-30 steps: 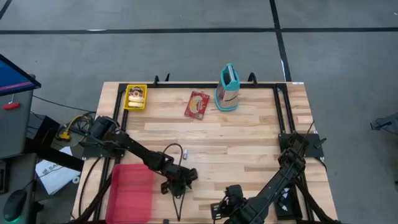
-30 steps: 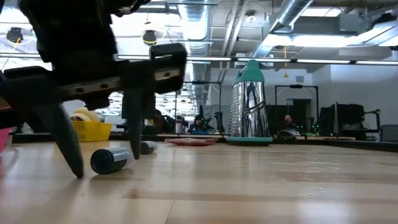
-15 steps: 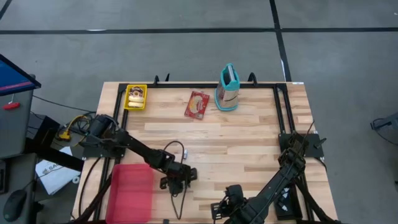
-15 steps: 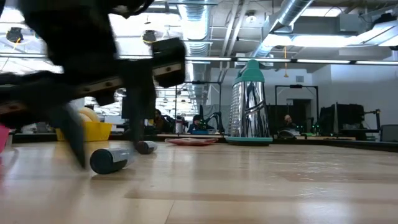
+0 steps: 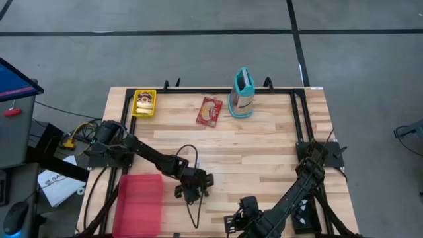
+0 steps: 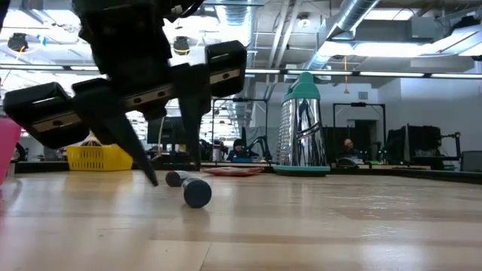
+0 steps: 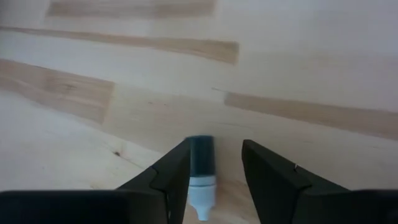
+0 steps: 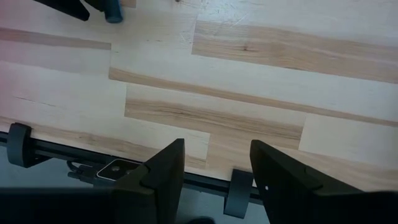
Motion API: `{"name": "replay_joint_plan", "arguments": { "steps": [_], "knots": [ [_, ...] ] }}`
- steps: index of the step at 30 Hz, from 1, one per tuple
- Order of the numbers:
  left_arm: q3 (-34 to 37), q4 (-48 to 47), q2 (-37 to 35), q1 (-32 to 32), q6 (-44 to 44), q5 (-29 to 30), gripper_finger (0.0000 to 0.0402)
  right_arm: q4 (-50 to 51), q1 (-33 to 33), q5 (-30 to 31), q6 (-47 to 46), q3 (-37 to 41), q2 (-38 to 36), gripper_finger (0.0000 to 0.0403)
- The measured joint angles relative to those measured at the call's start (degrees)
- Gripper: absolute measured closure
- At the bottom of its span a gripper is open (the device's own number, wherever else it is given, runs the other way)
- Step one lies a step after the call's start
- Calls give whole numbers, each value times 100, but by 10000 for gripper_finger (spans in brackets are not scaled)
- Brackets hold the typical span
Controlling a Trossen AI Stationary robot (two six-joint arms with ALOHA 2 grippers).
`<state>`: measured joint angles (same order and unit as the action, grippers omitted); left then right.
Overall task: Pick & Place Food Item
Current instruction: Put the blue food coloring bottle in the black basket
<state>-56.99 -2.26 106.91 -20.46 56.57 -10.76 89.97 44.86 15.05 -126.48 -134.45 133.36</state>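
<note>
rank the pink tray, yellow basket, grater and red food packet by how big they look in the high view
1. pink tray, clearly the largest
2. grater
3. yellow basket and red food packet look about alike, so I would not rank one above the other. The grater stands upright, nearer the overhead camera, so its lead over them is unsure.

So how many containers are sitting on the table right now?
2. A yellow basket sits at the far left corner, and a pink bin lies at the near left edge beside the left arm. None seem hidden.

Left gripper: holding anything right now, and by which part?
Nothing held. The left gripper stands open around the small capped tube lying on the table; no clamp visible.
</note>
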Motion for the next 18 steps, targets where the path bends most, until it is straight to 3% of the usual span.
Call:
{"name": "replay_joint_plan", "arguments": {
  "steps": [6, 18],
  "knots": [
    [-2, 442, 0, 181, -630, -119, 267, -11, 0, 2, -16, 0, 0, 227],
    [-2, 61, 0, 298, -904, -311, 267, -103, 0, 0, -20, 0, 0, 227]
  ]
}}
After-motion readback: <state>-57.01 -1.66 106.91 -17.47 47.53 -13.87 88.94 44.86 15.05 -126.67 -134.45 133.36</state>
